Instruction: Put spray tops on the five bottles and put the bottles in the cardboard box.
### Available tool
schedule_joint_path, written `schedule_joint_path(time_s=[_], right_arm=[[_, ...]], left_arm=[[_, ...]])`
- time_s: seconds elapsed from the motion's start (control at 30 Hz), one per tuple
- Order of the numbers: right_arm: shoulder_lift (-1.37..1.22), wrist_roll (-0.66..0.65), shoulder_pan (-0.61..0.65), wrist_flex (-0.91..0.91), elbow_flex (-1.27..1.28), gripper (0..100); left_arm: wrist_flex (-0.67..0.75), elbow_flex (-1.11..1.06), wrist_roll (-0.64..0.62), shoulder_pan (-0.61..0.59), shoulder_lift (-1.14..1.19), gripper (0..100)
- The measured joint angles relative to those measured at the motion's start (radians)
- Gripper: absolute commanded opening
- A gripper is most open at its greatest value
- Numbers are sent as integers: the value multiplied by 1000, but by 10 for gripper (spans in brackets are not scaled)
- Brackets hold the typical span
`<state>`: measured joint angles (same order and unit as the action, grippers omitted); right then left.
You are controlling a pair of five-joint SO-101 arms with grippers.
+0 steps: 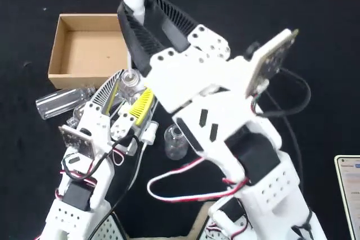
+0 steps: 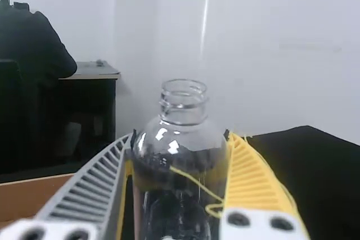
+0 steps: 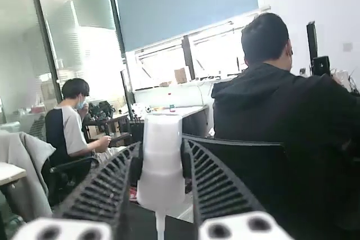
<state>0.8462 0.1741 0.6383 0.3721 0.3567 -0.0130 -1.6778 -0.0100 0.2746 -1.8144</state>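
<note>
High view, from the near edge of the table (image 1: 315, 26) outward: both arms rise from that edge, the left one low and the right one arching over it. Just beyond them, near the middle of the table, an uncapped bottle (image 1: 175, 141) stands upright by itself, apart from either gripper, presumably waiting its turn.

Farther in, the left gripper (image 1: 134, 82) is clamped on the held bottle (image 2: 180, 155). The left wrist view shows its grey and yellow fingers pressing the shoulders from both sides, with the open neck upright and free above them. That hold looks meant to steady the bottle and leave the mouth clear for a cap. Toward the left edge, a lying bottle (image 1: 64, 100) rests on its side, with more clear pieces just nearer that I cannot make out.

Above the held bottle, the right gripper (image 1: 136, 1) grips the spray top (image 3: 160, 161) by its white body. The head is up and the thin dip tube hangs down toward the open neck. Whether the tube's end has entered the mouth I cannot tell. Holding it vertical over the neck suits threading the tube in before seating the cap.

Farthest, near the far left corner, sits the cardboard box (image 1: 84, 43), open side up, close by so a finished bottle needs only a short carry.
</note>
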Motion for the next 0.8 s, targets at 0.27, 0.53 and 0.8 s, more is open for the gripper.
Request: schedule_joint_path(time_s=[0.27, 0.53, 0.8], right_arm=[[43, -37, 6, -89, 147, 11], [43, -37, 6, -276, 219, 11], [44, -37, 8, -284, 255, 11]], left_arm=[[-25, 0, 0, 0, 0, 30], [-25, 0, 0, 0, 0, 30], [-25, 0, 0, 0, 0, 32]])
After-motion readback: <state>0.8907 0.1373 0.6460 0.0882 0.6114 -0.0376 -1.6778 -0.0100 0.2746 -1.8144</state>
